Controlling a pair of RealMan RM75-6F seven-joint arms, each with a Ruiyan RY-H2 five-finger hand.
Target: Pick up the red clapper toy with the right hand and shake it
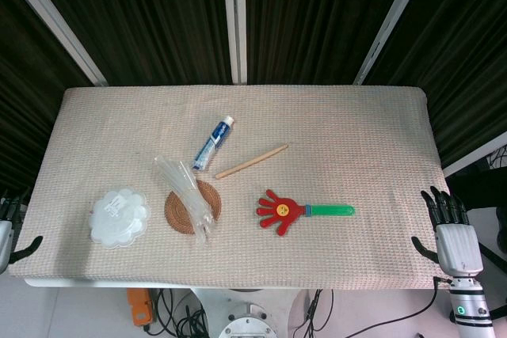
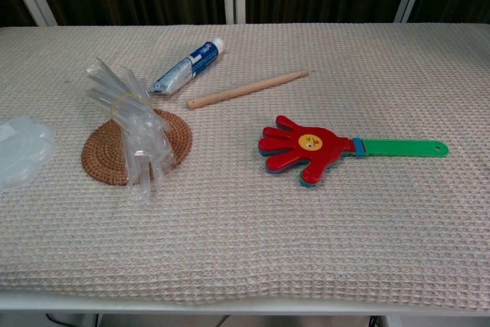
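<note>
A: Walk me across the table (image 1: pixel 372 116), left to right.

B: At the far left edge the left hand (image 1: pixel 6 231) only partly shows, low beside the table; I can't tell how its fingers lie. Then a clear scalloped plastic lid (image 1: pixel 119 217), a round woven coaster (image 1: pixel 190 206) with a bundle of clear plastic tubes (image 1: pixel 186 191) lying across it, a blue-and-white tube (image 1: pixel 213 143) behind, and a wooden stick (image 1: pixel 251 161) lying on a slant.

A: And the clapper?

B: The red clapper toy (image 1: pixel 283 211) lies flat on the cloth just right of centre, a little nearer the front edge than the back, apart from everything else. Its long axis runs roughly left-right: red palm toward the coaster, green handle (image 1: pixel 330 210) pointing right.

A: Toward the right hand, then?

B: Yes. The right hand (image 1: pixel 451 231) hangs off the table's right front corner, holding nothing, fingers apart and pointing forward. The toy lies to its left, well apart, and slightly farther in. The handle end is the nearer end, and the right hand looks clearly nearer than the left.

A: So the reach?

B: I judge it needs to travel leftward over the cloth and close around the green handle.
</note>
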